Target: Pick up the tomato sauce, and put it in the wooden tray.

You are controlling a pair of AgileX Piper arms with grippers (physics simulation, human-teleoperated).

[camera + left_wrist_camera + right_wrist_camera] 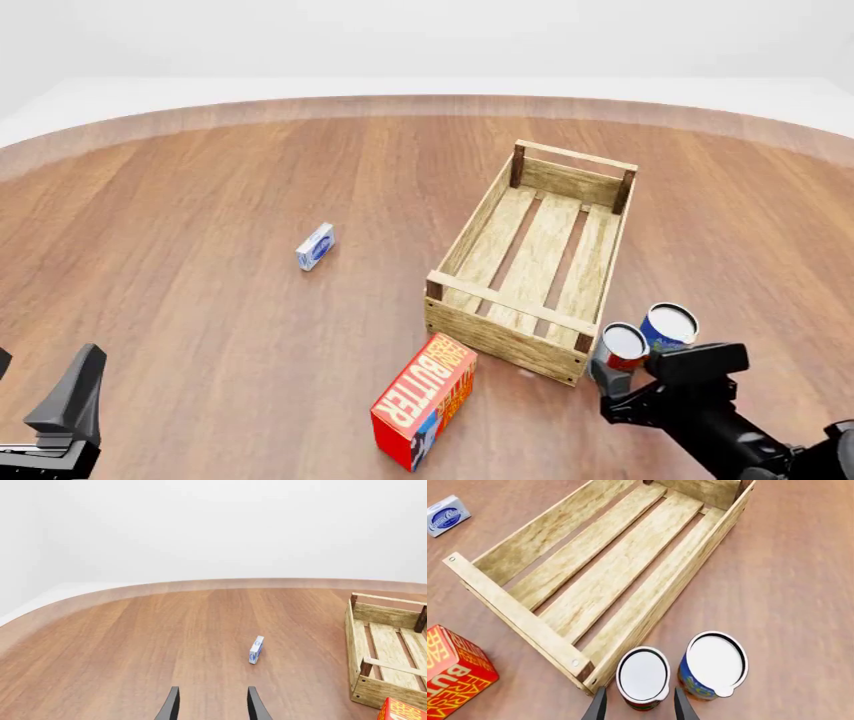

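A: Right gripper (639,702) is hanging over the sauce can (642,677), fingers spread wide, one on each side of the lid, gripping nothing.

B: Where is the can sitting relative to it?

A: Directly below and just ahead of the fingertips, upright on the table. The tray (527,622) corner post is just beside the can on one side; the blue can (712,666) is crowding it on the other, touching or nearly so, hard to tell.

B: Risks?

A: The gap toward the blue can is looking tight. In my judgement the finger on that side could be landing on the blue can's rim or shoving it over during the descent. The other finger could be catching the tray wall. A shallow close could also be letting the round can slip out.

B: Farther out?

A: Butter box (454,677) lying near the tray's end; small blue packet (447,515) well beyond.

B: Left gripper (212,704)?

A: Parted too, idling well apart, carrying nothing.
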